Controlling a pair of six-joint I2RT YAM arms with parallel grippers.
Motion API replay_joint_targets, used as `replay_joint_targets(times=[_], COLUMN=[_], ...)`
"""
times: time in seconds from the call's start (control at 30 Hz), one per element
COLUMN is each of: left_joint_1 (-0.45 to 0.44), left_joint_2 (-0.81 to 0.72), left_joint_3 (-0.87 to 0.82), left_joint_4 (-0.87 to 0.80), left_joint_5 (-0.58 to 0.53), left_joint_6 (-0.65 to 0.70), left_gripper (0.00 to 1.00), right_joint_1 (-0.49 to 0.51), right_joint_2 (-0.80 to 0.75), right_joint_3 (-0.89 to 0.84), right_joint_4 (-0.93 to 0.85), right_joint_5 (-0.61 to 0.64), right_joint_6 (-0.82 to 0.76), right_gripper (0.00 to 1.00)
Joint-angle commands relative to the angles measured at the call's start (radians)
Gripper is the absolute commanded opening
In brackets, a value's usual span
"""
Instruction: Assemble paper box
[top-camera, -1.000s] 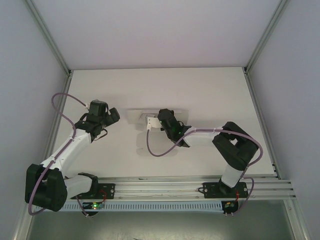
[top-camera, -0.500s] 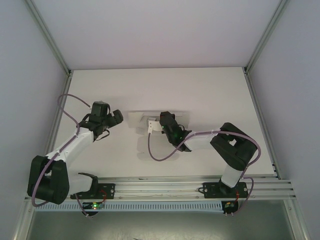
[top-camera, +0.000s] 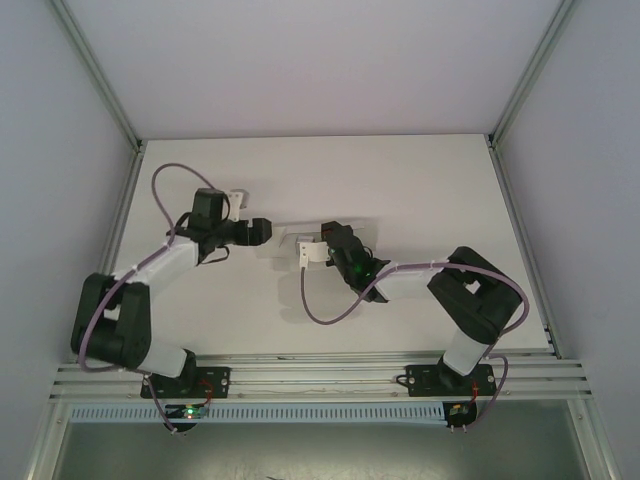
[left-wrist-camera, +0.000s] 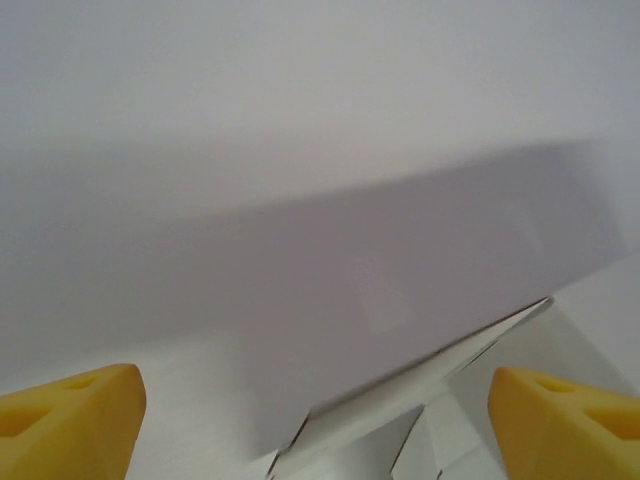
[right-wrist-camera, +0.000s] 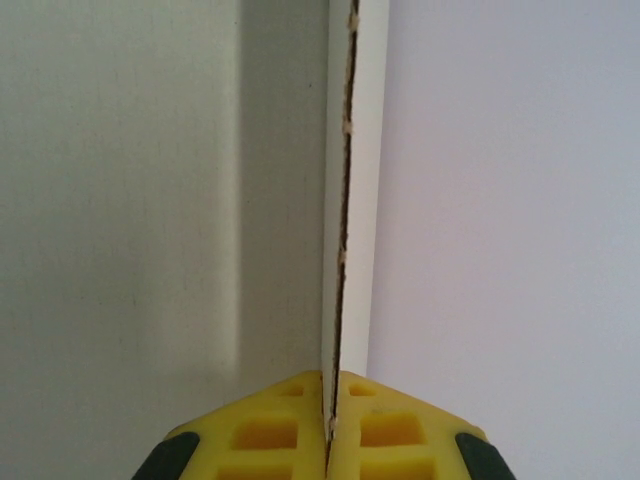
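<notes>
Right gripper (right-wrist-camera: 330, 388) pinched tight on the box (right-wrist-camera: 356, 200) edge, card edge-on between its pads; left gripper (left-wrist-camera: 318, 410) spread wide, holding nothing, just beside the box.

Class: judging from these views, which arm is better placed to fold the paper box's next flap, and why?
Probably left. The left tool stands open and free, pointing at the paper box; the right tool is shut on its edge, steadying it.
</notes>
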Motion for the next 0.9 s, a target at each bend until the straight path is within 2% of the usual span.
replay_joint_targets(times=[0.0, 0.1, 0.23, 0.53, 0.6, 0.7, 0.8, 0.87], left_joint_1=[0.014, 0.012, 0.002, -0.050, -0.071, -0.129, -0.207, -0.266], left_joint_2=[0.065, 0.117, 0.132, 0.146, 0.151, 0.150, 0.154, 0.160], left_joint_3=[0.078, 0.167, 0.186, 0.228, 0.248, 0.263, 0.287, 0.309], left_joint_4=[-0.106, -0.226, -0.288, -0.364, -0.397, -0.408, -0.427, -0.434], left_joint_5=[0.228, 0.328, 0.342, 0.247, 0.192, 0.034, -0.176, -0.340], left_joint_6=[0.227, 0.300, 0.355, 0.382, 0.379, 0.345, 0.262, 0.170], left_gripper=[0.82, 0.66, 0.54, 0.38, 0.32, 0.22, 0.13, 0.14], right_joint_1=[-0.012, -0.015, -0.023, -0.024, -0.022, -0.017, -0.005, 0.001], right_joint_2=[-0.033, -0.029, -0.032, -0.030, -0.032, -0.032, -0.023, -0.015], right_joint_3=[-0.010, -0.004, 0.003, 0.027, 0.030, 0.035, 0.051, 0.057], right_joint_4=[-0.006, -0.006, -0.006, -0.024, -0.027, -0.030, -0.030, -0.026], right_joint_5=[-0.044, -0.032, -0.026, -0.033, -0.029, -0.027, 0.003, 0.022], right_joint_6=[-0.006, -0.010, -0.007, 0.000, 0.003, 0.007, 0.018, 0.018], right_gripper=[0.00, 0.00, 0.00, 0.00, 0.00, 0.00, 0.00, 0.00])
